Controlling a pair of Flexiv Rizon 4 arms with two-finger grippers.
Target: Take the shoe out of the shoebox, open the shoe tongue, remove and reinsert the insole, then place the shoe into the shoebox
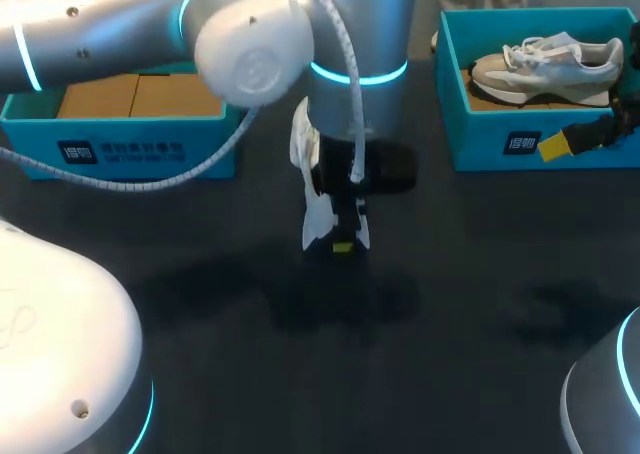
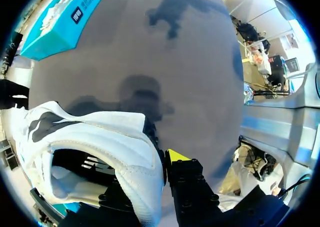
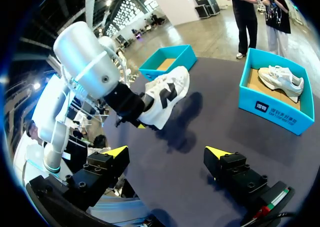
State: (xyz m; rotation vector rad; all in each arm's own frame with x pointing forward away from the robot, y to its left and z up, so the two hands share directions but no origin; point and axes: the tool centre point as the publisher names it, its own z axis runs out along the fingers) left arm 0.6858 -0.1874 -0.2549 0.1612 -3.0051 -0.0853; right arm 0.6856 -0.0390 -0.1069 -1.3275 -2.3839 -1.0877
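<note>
Clamped tight on the heel rim of the white shoe (image 2: 100, 132), the left gripper's (image 1: 342, 242) jaws have one finger pressed against the outside of the heel, its yellow fingertip (image 2: 176, 156) just showing. The other is down inside the shoe's opening, out of sight. The shoe hangs in the air over the middle of the dark table (image 1: 330, 374), clear of the surface, with its shadow thrown on the cloth below. It has black markings on its side, and its toe points away from the gripper towards the far edge.

The right gripper (image 3: 167, 154) has its jaws spread wide apart with nothing between them. It sits near the table's right side, just in front of the right shoebox (image 1: 480, 144). That blue box holds a second shoe (image 1: 545, 66), pale grey and white, sitting upright on its sole. The left shoebox (image 1: 120, 139), also blue, stands at the far left of the table and shows brown cardboard inside. The held shoe is between the two boxes and well apart from both.
</note>
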